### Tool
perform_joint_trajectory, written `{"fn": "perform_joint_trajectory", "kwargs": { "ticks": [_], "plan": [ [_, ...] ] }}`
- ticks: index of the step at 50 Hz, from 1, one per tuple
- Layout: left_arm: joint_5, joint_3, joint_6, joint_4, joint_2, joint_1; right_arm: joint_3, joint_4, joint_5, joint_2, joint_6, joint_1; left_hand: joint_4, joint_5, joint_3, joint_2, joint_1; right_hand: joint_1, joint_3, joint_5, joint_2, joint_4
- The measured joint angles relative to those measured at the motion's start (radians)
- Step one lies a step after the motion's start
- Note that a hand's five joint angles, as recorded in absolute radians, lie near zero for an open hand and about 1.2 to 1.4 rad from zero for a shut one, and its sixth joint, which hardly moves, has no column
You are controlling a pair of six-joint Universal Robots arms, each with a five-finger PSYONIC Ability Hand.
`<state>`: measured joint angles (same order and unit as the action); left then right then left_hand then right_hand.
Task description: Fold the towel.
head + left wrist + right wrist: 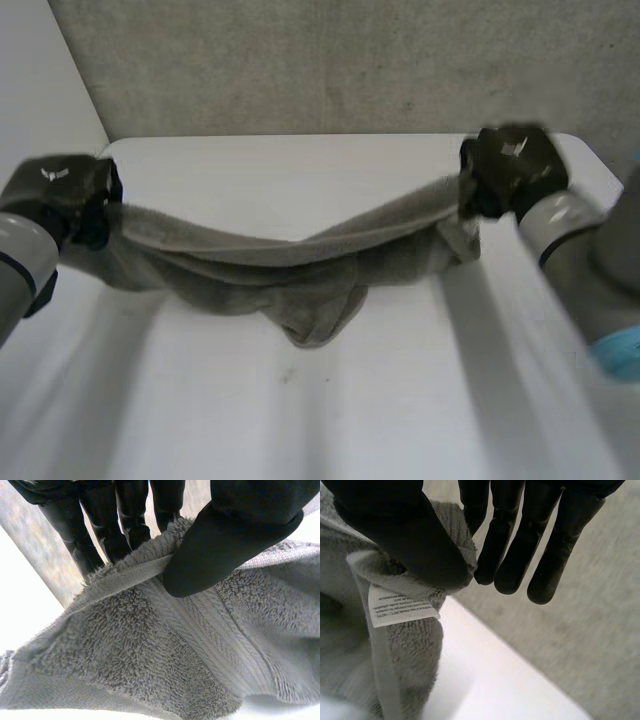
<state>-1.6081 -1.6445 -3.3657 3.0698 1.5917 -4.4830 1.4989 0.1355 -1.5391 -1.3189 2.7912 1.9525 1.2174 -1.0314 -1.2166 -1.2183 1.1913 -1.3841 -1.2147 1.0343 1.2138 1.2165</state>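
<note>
A grey towel point(300, 270) hangs stretched between my two hands above the white table point(300, 420), and its sagging middle hangs clear of the tabletop. My left hand point(65, 190) holds the towel's left end. In the left wrist view its thumb point(230, 535) presses the hemmed edge of the towel point(150, 650) against the fingers. My right hand point(512, 165) holds the right end, slightly higher and farther back. In the right wrist view its thumb point(405, 535) pinches a towel corner point(415, 645) against one finger, beside a white care label point(400, 605), while the other fingers stay straight.
A grey wall point(350, 60) rises behind the table's far edge. My right arm, with its light-blue cap point(620, 355), stands along the table's right side. Bare tabletop lies in front of the towel.
</note>
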Motion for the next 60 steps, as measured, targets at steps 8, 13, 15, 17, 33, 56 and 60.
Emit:
{"fn": "perform_joint_trajectory", "kwargs": {
  "ticks": [8,13,15,17,33,56,60],
  "plan": [
    [0.001,0.18,0.0,-0.15,-0.059,0.04,-0.301,-0.449,0.096,-0.113,-0.121,-0.049,0.0,0.0,0.0,0.0,0.0,-0.001,0.0,0.001,0.0,0.0],
    [0.001,0.311,-0.002,-0.324,-0.055,0.042,-0.451,-0.713,0.113,-0.142,-0.3,-0.092,0.0,0.0,0.0,0.0,0.0,-0.001,0.0,0.001,0.0,0.0],
    [0.001,0.345,-0.004,-0.389,-0.033,0.041,-0.459,-0.754,0.111,-0.139,-0.353,-0.097,0.0,0.0,0.0,0.0,0.0,-0.002,0.0,0.001,0.0,0.0],
    [0.002,0.372,-0.008,-0.455,0.008,0.041,-0.444,-0.784,0.108,-0.128,-0.417,-0.1,0.0,0.0,0.0,0.0,0.0,-0.002,0.0,0.001,0.0,0.0],
    [0.007,0.589,-0.013,-0.459,0.389,0.06,-0.457,-0.636,0.055,0.174,-0.504,-0.09,0.0,-0.001,0.0,0.0,0.0,-0.003,0.0,0.001,0.0,0.001],
    [0.004,0.785,0.152,-0.112,0.409,0.054,-0.367,-0.031,0.026,0.065,-0.358,-0.09,0.0,-0.004,-0.001,0.0,0.0,-0.005,0.0,0.002,0.001,0.001],
    [0.008,0.595,0.161,-0.134,0.394,0.05,-0.286,-0.134,0.046,0.09,-0.361,-0.092,0.0,-0.004,-0.001,0.0,0.0,-0.005,0.0,0.002,0.001,0.001]
  ]
}}
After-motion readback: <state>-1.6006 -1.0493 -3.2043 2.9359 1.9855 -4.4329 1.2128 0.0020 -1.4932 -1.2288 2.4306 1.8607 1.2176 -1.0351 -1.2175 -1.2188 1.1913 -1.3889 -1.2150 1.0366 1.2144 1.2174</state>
